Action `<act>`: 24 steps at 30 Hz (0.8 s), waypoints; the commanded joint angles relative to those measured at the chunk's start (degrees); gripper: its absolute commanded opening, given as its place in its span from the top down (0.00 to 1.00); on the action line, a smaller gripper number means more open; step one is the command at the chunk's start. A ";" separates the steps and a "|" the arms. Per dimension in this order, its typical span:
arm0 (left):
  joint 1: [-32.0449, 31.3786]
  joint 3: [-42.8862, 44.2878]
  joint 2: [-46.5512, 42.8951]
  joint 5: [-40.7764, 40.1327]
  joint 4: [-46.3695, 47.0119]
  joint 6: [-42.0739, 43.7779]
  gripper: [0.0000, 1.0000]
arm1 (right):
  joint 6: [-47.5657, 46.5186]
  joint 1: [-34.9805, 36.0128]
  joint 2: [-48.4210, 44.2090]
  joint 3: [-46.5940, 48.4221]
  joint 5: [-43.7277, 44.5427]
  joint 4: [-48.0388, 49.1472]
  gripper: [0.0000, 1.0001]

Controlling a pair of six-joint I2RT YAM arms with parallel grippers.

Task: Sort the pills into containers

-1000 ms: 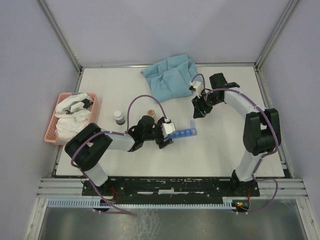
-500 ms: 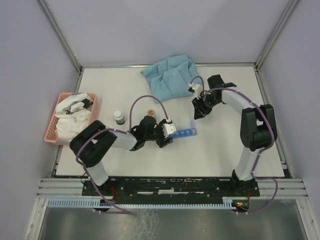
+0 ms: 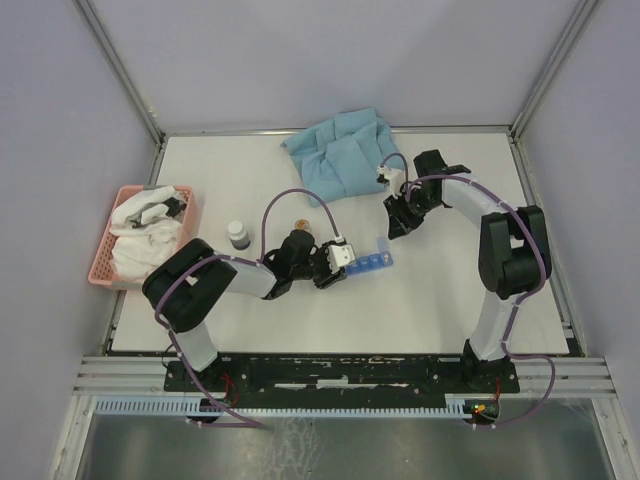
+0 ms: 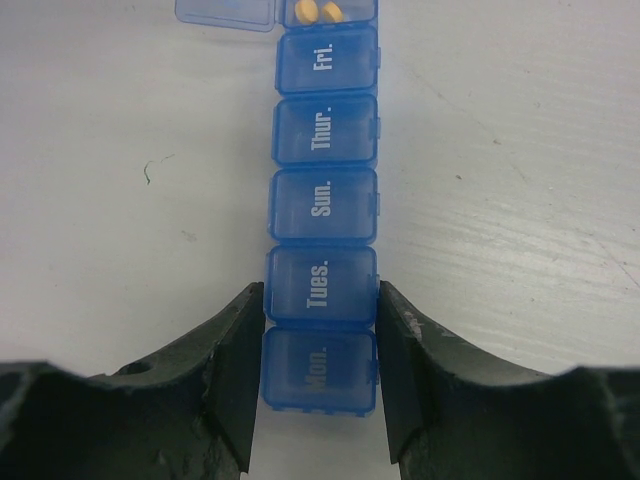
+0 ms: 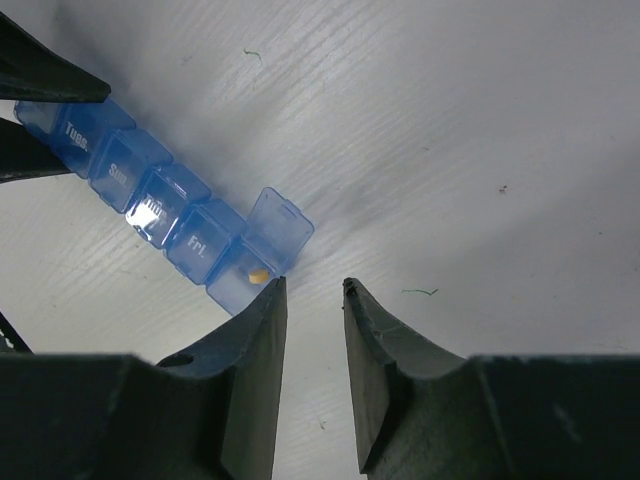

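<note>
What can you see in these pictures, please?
pill organiser: one, blue, table centre, end lid open
pills: two, orange, in open end compartment
cloth: one, light blue, far edge
basket: one, pink, left edge
rags: heap, white, in basket
bottle: one, dark with white cap, beside basket
round thing: one, brown, right of bottle
table: one, white
left gripper: one, black, closed on pill organiser's Monday end
right gripper: one, black, slightly open, empty, by open compartment
</note>
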 commanded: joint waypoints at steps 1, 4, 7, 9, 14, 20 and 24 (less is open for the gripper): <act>0.06 2.14 0.59 0.27 0.56 1.08 0.52 | 2.32 -0.51 0.18 2.01 1.00 2.00 0.63; 0.04 2.59 0.78 0.78 -0.14 1.35 0.59 | 4.45 -0.76 0.61 1.33 1.23 3.81 0.70; 0.07 2.81 0.95 1.05 -0.52 1.57 0.64 | 7.14 -1.05 1.46 0.82 1.60 5.82 0.78; 0.05 2.90 0.93 1.45 -0.90 1.76 0.67 | 8.48 -1.11 2.29 0.83 1.96 6.57 0.81; 0.05 3.28 1.20 2.34 -1.75 2.31 0.72 | 11.05 -1.67 5.05 1.58 0.85 6.97 0.86; 0.06 3.44 1.27 2.92 -2.17 2.72 0.78 | 12.61 -2.71 8.84 3.08 -3.78 5.25 0.90; 0.05 3.52 1.31 3.03 -2.26 2.74 0.79 | 11.35 -2.86 10.82 5.06 -8.67 1.87 0.91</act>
